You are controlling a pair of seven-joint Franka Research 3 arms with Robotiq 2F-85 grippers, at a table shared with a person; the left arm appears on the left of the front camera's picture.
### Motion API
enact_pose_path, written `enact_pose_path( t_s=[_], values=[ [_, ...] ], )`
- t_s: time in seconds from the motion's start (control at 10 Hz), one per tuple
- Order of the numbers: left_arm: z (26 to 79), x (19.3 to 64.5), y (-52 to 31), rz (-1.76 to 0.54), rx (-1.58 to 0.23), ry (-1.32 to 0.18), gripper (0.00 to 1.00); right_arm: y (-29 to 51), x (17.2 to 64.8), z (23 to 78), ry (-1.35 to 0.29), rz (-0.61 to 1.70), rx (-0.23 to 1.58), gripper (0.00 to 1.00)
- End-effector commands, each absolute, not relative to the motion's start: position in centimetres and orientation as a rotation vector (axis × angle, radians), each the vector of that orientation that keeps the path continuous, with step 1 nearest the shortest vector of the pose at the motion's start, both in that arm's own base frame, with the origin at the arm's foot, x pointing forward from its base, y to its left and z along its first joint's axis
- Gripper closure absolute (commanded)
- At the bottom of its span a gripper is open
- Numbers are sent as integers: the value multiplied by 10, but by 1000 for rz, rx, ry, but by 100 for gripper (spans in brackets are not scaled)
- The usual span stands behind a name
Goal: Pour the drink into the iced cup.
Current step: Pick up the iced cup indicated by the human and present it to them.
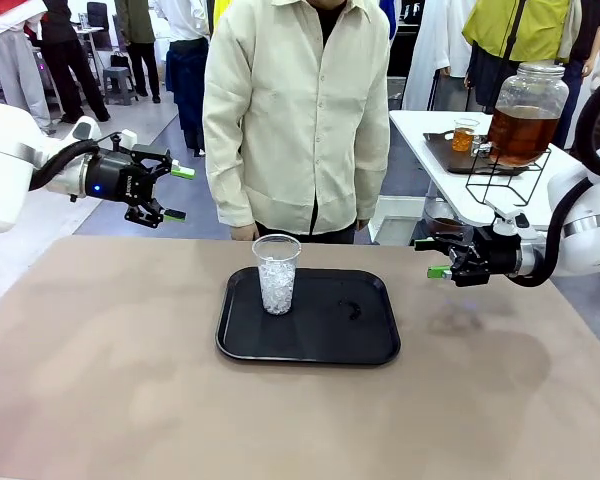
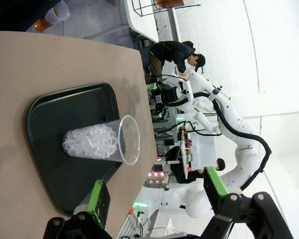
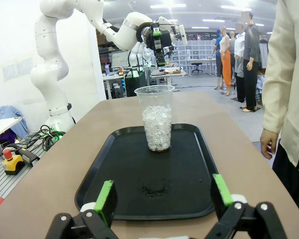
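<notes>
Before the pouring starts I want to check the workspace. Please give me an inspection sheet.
Surface: brown table, black tray in the middle.
Job's things: iced cup upright on the tray; amber drink in a jar on the side table behind.
Clutter: small wet smear on the tray.
Grippers: left gripper and right gripper both open, empty, apart from the cup.
Cables: black hose along each wrist.
Surroundings: person standing at the far edge.

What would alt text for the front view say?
A clear cup of ice stands on a black tray on a brown table, a person behind it. The robot's left fingers and right fingers hang open, empty.
</notes>
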State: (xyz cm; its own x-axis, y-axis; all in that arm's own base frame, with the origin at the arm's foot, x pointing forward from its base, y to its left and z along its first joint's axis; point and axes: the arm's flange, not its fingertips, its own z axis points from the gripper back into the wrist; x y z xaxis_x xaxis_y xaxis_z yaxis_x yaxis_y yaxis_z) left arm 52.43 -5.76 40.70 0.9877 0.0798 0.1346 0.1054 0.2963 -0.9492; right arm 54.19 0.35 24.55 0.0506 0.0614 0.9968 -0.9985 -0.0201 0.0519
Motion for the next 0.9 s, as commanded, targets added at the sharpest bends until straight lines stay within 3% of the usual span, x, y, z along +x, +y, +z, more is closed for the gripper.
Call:
enact_pose_path(
  t_s=[0.0, 0.8],
  values=[
    [408, 524, -58, -21, -1273, -170, 0, 5, 542, 248, -1110, 1215, 1205, 0],
    [408, 524, -58, -21, -1273, -170, 0, 5, 542, 248, -1110, 1215, 1205, 0]
  ],
)
